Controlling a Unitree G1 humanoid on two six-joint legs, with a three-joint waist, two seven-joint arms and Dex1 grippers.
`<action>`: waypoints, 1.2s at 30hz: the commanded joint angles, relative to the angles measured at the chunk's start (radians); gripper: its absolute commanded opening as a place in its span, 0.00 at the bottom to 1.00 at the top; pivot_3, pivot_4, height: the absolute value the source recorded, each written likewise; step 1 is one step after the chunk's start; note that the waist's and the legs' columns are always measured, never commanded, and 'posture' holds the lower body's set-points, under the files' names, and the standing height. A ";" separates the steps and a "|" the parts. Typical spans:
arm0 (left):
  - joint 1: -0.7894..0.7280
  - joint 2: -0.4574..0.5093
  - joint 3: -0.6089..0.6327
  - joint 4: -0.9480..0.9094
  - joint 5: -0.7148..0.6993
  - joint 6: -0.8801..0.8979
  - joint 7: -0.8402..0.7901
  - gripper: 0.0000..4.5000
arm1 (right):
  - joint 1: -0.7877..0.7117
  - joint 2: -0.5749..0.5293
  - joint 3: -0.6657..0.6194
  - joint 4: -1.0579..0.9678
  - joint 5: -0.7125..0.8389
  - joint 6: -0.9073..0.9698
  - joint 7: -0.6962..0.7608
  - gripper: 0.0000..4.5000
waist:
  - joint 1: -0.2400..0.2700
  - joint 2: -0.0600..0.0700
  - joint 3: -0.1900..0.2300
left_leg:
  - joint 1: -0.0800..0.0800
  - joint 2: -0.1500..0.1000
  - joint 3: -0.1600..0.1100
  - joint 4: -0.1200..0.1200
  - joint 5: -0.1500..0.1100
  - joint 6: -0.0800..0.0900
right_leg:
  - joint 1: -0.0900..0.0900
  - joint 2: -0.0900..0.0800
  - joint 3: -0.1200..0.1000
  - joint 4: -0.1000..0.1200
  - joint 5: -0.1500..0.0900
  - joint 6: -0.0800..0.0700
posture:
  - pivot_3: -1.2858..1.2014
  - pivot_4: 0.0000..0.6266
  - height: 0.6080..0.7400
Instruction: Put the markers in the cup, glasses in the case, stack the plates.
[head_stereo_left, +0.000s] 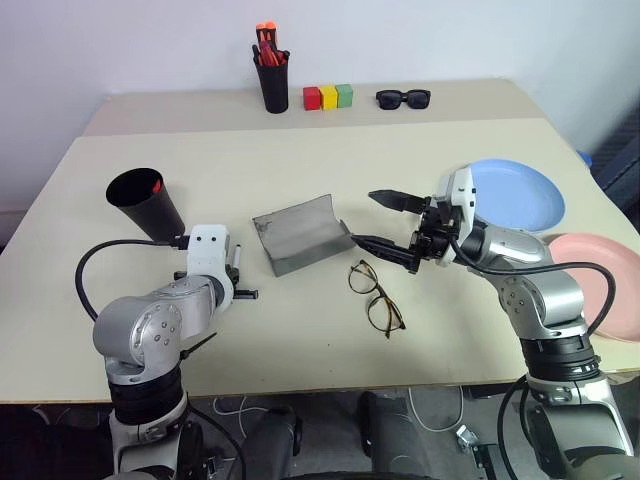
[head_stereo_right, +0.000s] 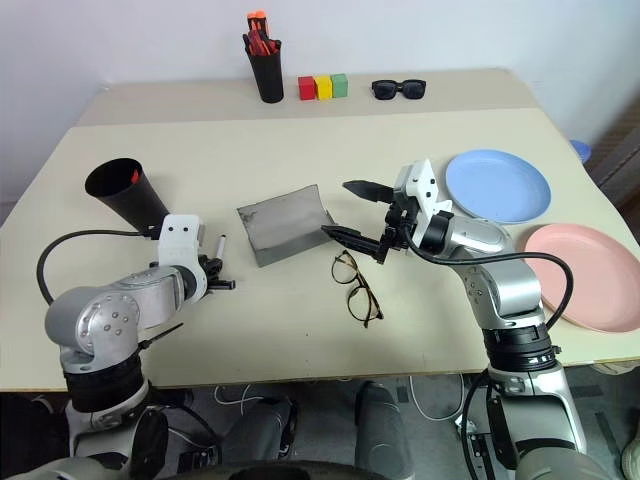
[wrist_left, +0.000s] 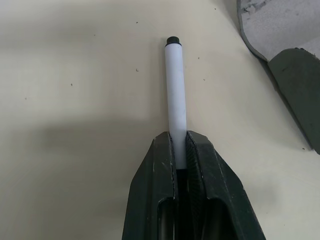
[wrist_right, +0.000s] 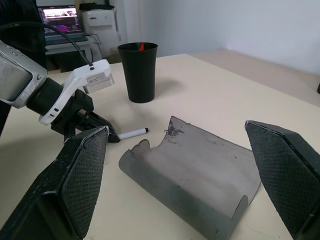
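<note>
My left gripper (wrist_left: 178, 142) is shut on the rear end of the white marker (wrist_left: 175, 85), which lies on the table with its black tip pointing away. Just behind it stands the black cup (head_stereo_left: 150, 208) with the red marker (head_stereo_left: 156, 185) inside. The grey case (head_stereo_left: 300, 232) lies open at the table's middle. The wire-framed glasses (head_stereo_left: 376, 296) rest in front of it, to its right. Above the case's right end my right gripper (head_stereo_left: 385, 220) hovers open and holds nothing. The blue plate (head_stereo_left: 520, 192) and pink plate (head_stereo_left: 605, 285) lie side by side at the right.
Along the back edge stand a black pen holder (head_stereo_left: 272, 75) with orange-red pens, three coloured blocks (head_stereo_left: 328, 96) and black sunglasses (head_stereo_left: 403, 98). A black cable (head_stereo_left: 100, 255) loops beside my left arm.
</note>
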 joint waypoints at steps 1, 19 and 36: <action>-0.076 0.023 0.033 -0.042 0.031 -0.119 -0.057 0.01 | -0.009 -0.006 -0.013 -0.024 0.004 -0.018 0.009 1.00 | 0.000 0.000 0.000 | 0.000 0.000 0.000 0.000 0.000 0.000 | 0.000 0.000 0.000 0.000 0.000 0.000 | 0.52 0.24 1.00; -0.134 0.327 0.185 0.425 0.313 -1.350 -0.344 0.01 | -0.024 0.003 -0.005 -0.008 -0.005 -0.025 0.015 1.00 | -0.002 0.000 0.000 | 0.000 0.001 0.002 -0.001 0.001 -0.001 | -0.001 0.000 0.000 -0.003 0.001 0.000 | 0.52 0.24 1.00; -0.049 0.304 0.176 0.696 0.301 -1.576 -0.435 0.25 | -0.024 -0.010 -0.007 -0.026 -0.002 -0.011 0.009 1.00 | -0.003 0.000 0.000 | -0.001 0.001 0.002 -0.001 -0.001 0.001 | -0.001 0.000 0.000 -0.003 0.001 0.000 | 0.52 0.24 1.00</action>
